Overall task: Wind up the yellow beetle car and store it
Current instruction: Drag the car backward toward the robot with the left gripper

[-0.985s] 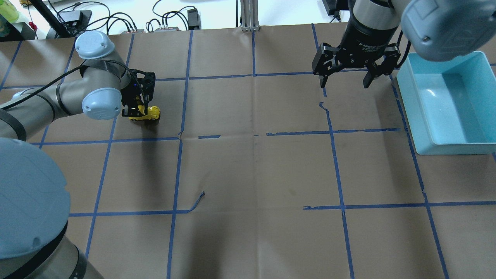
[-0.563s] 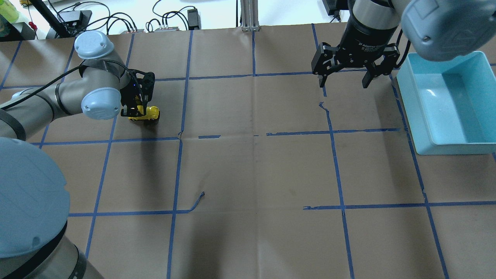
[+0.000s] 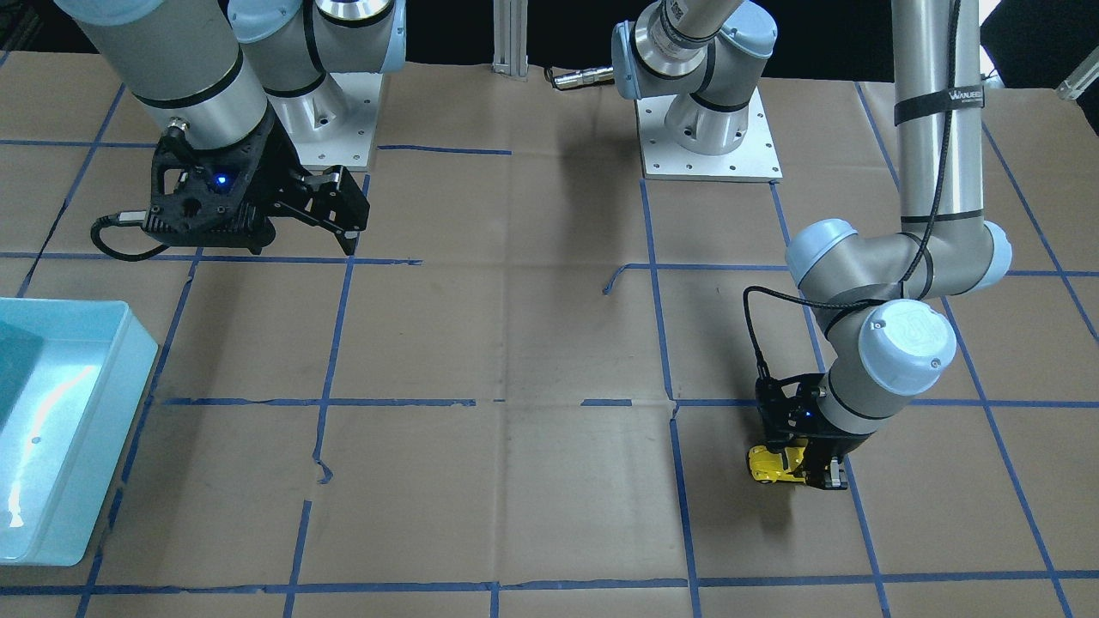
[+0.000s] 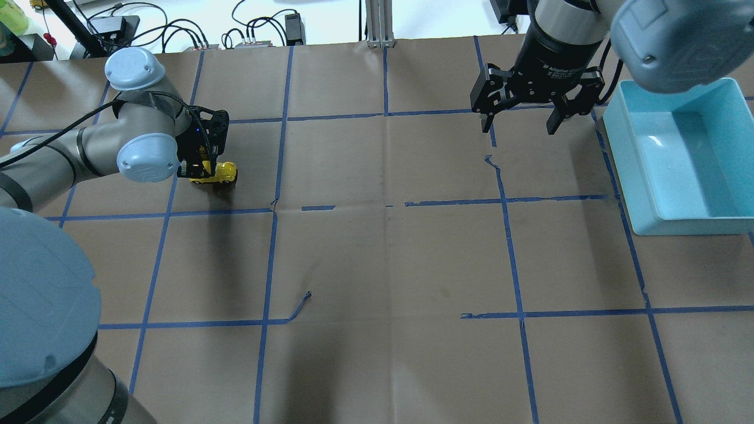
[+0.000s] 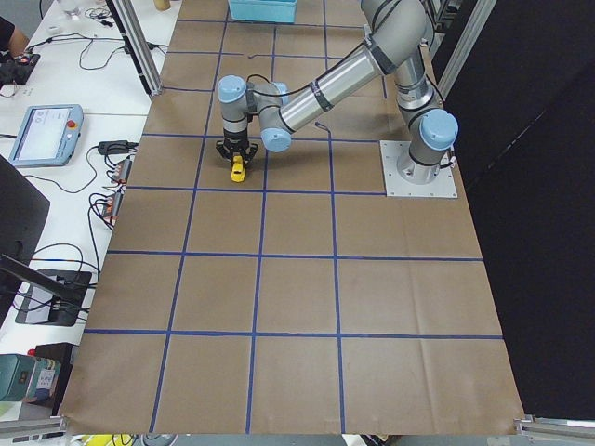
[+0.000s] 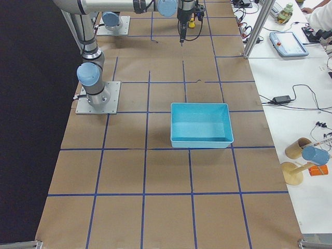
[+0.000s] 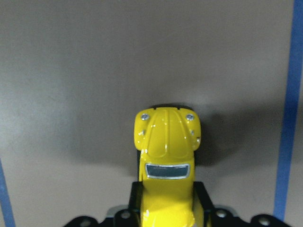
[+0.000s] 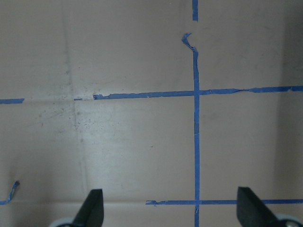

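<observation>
The yellow beetle car [image 4: 219, 172] sits on the brown table paper at the far left. My left gripper [image 4: 203, 171] is shut on its rear half. The car's hood sticks out past the fingers in the left wrist view [image 7: 166, 137]. It also shows in the front-facing view [image 3: 771, 464] under my left gripper [image 3: 803, 468], and in the exterior left view [image 5: 239, 169]. My right gripper [image 4: 518, 123] is open and empty, hovering over the table left of the blue bin. Its fingertips [image 8: 94, 205] show apart over bare paper.
A light blue bin [image 4: 683, 159] stands at the right edge of the table, also seen in the front-facing view [image 3: 51, 429] and in the exterior right view [image 6: 201, 124]. Blue tape lines [image 4: 506, 200] grid the paper, with some loose peeled ends.
My left gripper has dragged the car a little to the left along the table. The right gripper has shifted slightly left and stays open.
</observation>
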Controlling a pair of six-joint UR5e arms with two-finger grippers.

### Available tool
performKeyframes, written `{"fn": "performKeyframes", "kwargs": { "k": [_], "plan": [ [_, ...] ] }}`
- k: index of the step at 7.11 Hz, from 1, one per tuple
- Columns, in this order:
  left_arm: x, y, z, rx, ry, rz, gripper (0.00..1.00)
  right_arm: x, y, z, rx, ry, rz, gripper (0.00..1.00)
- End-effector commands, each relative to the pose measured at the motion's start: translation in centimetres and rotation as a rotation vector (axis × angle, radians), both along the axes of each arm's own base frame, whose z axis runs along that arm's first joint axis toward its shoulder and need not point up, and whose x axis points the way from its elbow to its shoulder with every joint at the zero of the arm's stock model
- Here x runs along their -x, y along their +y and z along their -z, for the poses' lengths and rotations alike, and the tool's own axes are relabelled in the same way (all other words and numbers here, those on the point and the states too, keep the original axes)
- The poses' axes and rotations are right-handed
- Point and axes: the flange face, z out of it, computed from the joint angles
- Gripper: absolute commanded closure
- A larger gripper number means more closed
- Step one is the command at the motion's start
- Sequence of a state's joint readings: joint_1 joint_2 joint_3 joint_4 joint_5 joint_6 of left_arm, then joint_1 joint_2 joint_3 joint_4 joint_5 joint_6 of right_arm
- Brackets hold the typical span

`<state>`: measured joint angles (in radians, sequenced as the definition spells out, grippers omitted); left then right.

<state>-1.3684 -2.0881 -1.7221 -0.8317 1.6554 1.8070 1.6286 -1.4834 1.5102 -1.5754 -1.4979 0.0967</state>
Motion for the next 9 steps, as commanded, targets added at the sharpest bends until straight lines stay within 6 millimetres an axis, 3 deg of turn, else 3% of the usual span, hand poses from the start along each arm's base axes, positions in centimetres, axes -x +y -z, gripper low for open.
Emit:
{"fn": "performKeyframes", "kwargs": {
  "k": [1,3,6,9],
  "plan": [
    [-0.1,0.0,0.0,-0.002,-0.001,0.0,1.0,0.0,0.0,0.0,0.001,-0.001,-0.001,0.0],
    [-0.4,-0.1,-0.2,-0.002,-0.006,0.035,1.0,0.0,0.0,0.0,0.001,-0.001,-0.001,0.0],
    [-2.7,0.1,0.1,-0.007,-0.001,0.015,1.0,0.0,0.0,0.0,0.001,-0.001,-0.001,0.0],
    [-2.7,0.1,0.0,-0.006,-0.001,0.02,1.0,0.0,0.0,-0.2,0.004,-0.002,0.0,0.0]
  ]
}}
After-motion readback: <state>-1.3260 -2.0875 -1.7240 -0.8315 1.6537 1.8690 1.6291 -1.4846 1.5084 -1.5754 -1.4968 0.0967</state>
